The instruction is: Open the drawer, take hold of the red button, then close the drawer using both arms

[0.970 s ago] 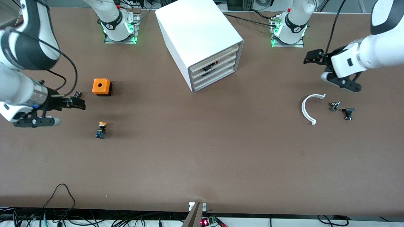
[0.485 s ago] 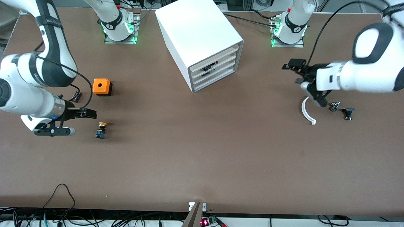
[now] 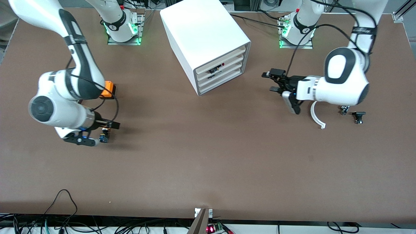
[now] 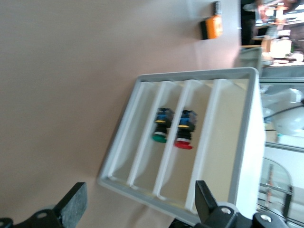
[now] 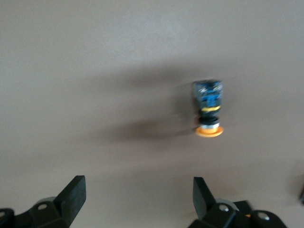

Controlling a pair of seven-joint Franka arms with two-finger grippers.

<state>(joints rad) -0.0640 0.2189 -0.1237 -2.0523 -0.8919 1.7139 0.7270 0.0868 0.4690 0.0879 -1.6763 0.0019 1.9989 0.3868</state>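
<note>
The white cabinet (image 3: 204,35) stands at the table's middle with its four drawer fronts flush. The drawer (image 3: 224,67), second from top, is shut; it also shows in the left wrist view (image 4: 202,142). The red-capped button (image 4: 184,131) lies inside it. My left gripper (image 3: 270,81) is open and empty over the table in front of the cabinet, apart from it; the left wrist view (image 4: 140,185) shows it facing the drawer fronts. My right gripper (image 3: 115,125) is open and empty well above the table beside the orange-yellow button (image 3: 104,137), and it also shows in the right wrist view (image 5: 137,183).
A green-capped button (image 4: 160,129) lies in the third drawer. The orange-yellow button (image 5: 209,111) lies on its side. An orange box (image 3: 109,89) stands partly hidden by the right arm. A white curved piece (image 3: 317,117) and two small black parts (image 3: 358,116) lie toward the left arm's end.
The left gripper has swung in toward the cabinet's drawer fronts. The right gripper has moved in to the orange-yellow button. The drawers have not moved.
</note>
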